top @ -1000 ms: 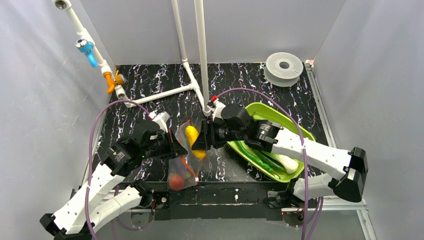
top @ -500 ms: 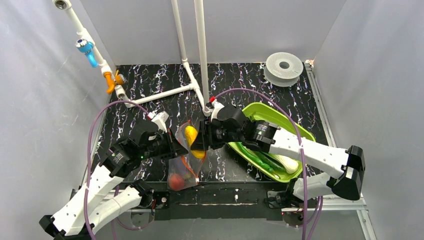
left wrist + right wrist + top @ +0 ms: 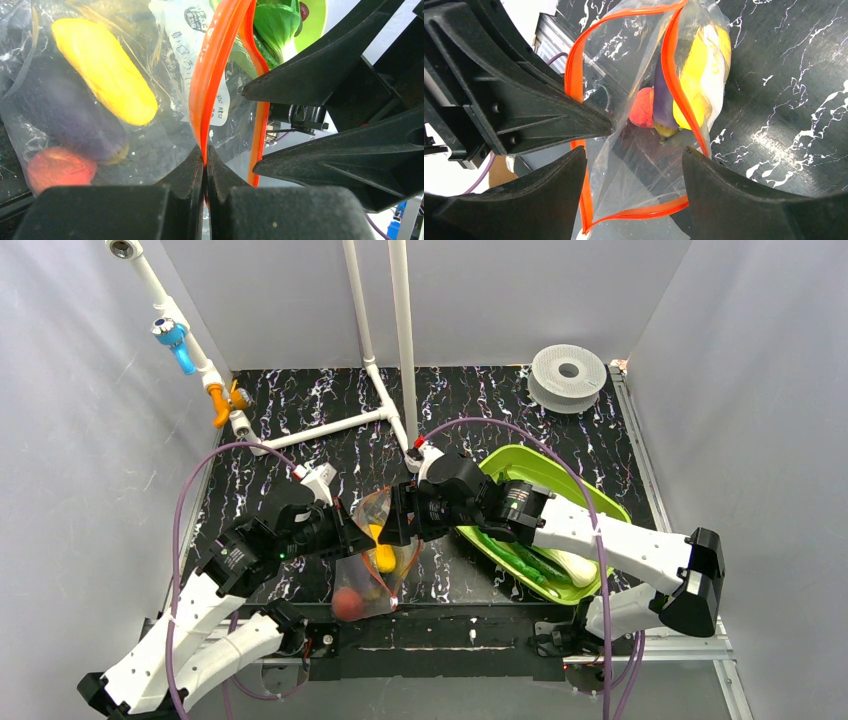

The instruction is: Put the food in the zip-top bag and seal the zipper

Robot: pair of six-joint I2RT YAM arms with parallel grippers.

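Plastic this thin will probably crumple and slip under a pinch, so the zip-top bag (image 3: pixel 372 562) is best taken by its stiffer zipper (image 3: pixel 212 75). The left gripper (image 3: pixel 206 165) does just that, jaws pressed together on one side of the strip and holding the mouth up, with the yellow piece (image 3: pixel 102 75), eggplant (image 3: pixel 65 122) and tomato (image 3: pixel 57 170) inside. The right gripper (image 3: pixel 635 155) stands over the open mouth with jaws apart and empty, the zipper loop showing between its fingers, while the green vegetables (image 3: pixel 520 558) lie in the tray (image 3: pixel 520 462) behind it.

Lab test enclosure (image 3: pixel 80 490), marbled tabletop (image 3: pixel 300 405)
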